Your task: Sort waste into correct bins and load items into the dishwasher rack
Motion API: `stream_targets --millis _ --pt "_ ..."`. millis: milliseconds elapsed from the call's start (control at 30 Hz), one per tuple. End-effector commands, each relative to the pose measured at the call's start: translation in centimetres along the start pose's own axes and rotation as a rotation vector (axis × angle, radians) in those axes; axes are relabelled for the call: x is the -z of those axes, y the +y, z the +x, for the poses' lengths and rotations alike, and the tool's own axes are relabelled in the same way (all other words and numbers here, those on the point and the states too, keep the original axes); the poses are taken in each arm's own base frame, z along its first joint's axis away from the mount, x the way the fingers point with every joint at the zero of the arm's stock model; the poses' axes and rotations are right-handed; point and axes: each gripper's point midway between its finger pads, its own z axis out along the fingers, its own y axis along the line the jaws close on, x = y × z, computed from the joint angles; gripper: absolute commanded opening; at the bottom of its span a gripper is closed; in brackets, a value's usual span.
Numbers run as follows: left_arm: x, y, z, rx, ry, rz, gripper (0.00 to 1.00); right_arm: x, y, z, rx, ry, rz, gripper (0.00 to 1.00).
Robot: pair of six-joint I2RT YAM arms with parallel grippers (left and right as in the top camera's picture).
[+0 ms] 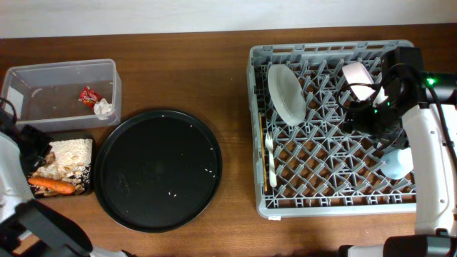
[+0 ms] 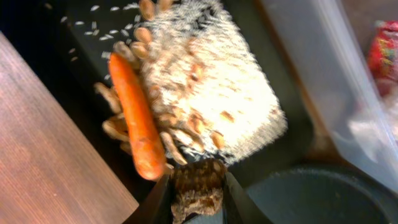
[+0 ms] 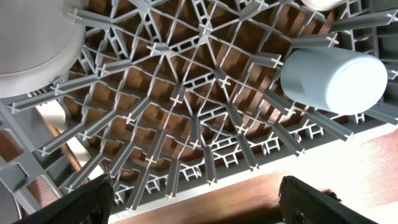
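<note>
My left gripper (image 2: 198, 208) (image 1: 36, 146) is shut on a brown crumbly food scrap (image 2: 198, 182), held over the flat black tray (image 2: 74, 25) (image 1: 87, 187). The tray holds beige scraps (image 2: 211, 81) (image 1: 70, 157) and an orange carrot (image 2: 137, 118) (image 1: 51, 185). The clear tub (image 1: 43, 78) (image 2: 323, 68) holds the red wrapper (image 1: 88, 93) (image 2: 382, 50) and white paper wad (image 1: 104, 108). My right gripper (image 3: 199, 205) (image 1: 371, 118) is open and empty over the grey rack (image 1: 328, 207) (image 3: 205, 124), which holds a white plate (image 1: 287, 93) (image 3: 31, 43), white fork (image 1: 270, 153), cream cup (image 1: 357, 73) and light-blue cup (image 1: 398, 163) (image 3: 333, 78).
A large round black tray (image 1: 158, 170) (image 2: 323, 199) lies between the bins and the rack, with a few crumbs on it. Bare wooden table (image 1: 186, 57) shows behind it. The right arm (image 1: 432, 164) reaches across the rack's right side.
</note>
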Motion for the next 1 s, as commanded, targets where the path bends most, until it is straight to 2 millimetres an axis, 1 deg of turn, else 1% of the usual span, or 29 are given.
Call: stream_targets --millis 0,33,100,133,167,233,300,333,400,467,533,567,600,667,700,733,767,800,833,867,900,933,967 --pt "-3.7 1.5 0.0 0.001 0.065 -0.089 0.03 0.1 -0.2 0.0 -0.004 -0.002 0.002 0.88" --pt "-5.3 1.8 0.5 -0.004 0.110 -0.116 0.03 0.1 -0.2 0.0 -0.004 -0.002 0.002 0.88" --pt "-7.3 2.2 1.8 -0.011 0.186 -0.149 0.03 0.1 -0.2 0.0 -0.004 -0.002 0.002 0.88" --pt "-7.8 2.3 2.2 -0.015 0.206 -0.157 0.07 0.1 -0.2 0.0 -0.004 -0.002 0.002 0.88" --pt "-8.0 2.4 2.3 -0.021 0.212 -0.160 0.16 0.1 -0.2 0.0 -0.004 -0.002 0.002 0.88" --pt "-8.0 2.4 2.3 -0.021 0.212 -0.159 0.20 0.1 -0.2 0.0 -0.004 -0.002 0.002 0.88" --pt "-7.9 2.5 2.5 -0.022 0.220 -0.163 0.41 0.1 -0.2 0.0 -0.004 -0.002 0.002 0.88" --pt "-7.9 2.5 2.6 -0.030 0.225 -0.163 0.46 0.1 -0.2 0.1 -0.004 -0.002 0.002 0.88" --pt "-7.6 2.5 2.6 -0.031 0.233 -0.167 0.53 0.1 -0.2 0.1 -0.003 -0.002 0.002 0.88" --pt "-6.6 2.3 2.1 -0.029 0.231 -0.165 0.55 0.1 -0.2 0.1 -0.003 -0.002 0.002 0.88" --pt "-4.2 1.3 1.0 -0.025 0.203 -0.121 0.55 0.1 -0.2 0.0 -0.003 -0.002 0.002 0.88" --pt "-2.8 0.4 0.8 -0.027 0.186 -0.074 0.55 0.1 -0.2 0.0 -0.003 -0.003 0.002 0.88" --pt "-1.4 -1.1 1.0 -0.041 0.171 -0.008 0.55 0.1 -0.1 -0.1 -0.004 -0.006 0.001 0.88" --pt "1.7 -4.5 1.9 -0.136 0.119 0.094 0.55 0.1 -0.1 -0.2 -0.005 -0.013 -0.003 0.88" --pt "3.3 -6.3 2.8 -0.200 0.090 0.126 0.55 0.1 0.1 -0.3 -0.004 -0.015 -0.009 0.92" --pt "5.2 -9.1 4.3 -0.327 0.048 0.176 0.55 0.1 0.1 -0.3 -0.004 -0.015 -0.010 0.96" --pt "6.8 -12.0 6.6 -0.471 0.022 0.221 0.56 0.1 0.3 -0.2 0.001 -0.012 -0.023 0.99" --pt "8.0 -14.8 9.6 -0.623 0.015 0.260 0.61 0.1 1.5 -0.2 0.054 -0.008 -0.088 0.99" --pt "8.4 -16.4 11.7 -0.724 0.018 0.280 0.72 0.3 3.0 -0.2 0.124 -0.007 -0.179 0.99" --pt "8.8 -18.5 15.1 -0.897 0.027 0.307 0.80 0.7 5.0 -0.2 0.199 -0.018 -0.291 0.99" --pt "9.1 -19.9 18.1 -1.036 0.040 0.323 0.93 1.2 6.6 -0.4 0.267 -0.038 -0.379 0.99" --pt "9.1 -20.3 20.1 -1.120 0.059 0.325 0.99 1.4 7.5 -0.5 0.318 -0.053 -0.417 0.99" --pt "9.1 -19.9 22.1 -1.174 0.108 0.303 0.99 0.9 7.4 -0.2 0.335 -0.032 -0.389 0.99"
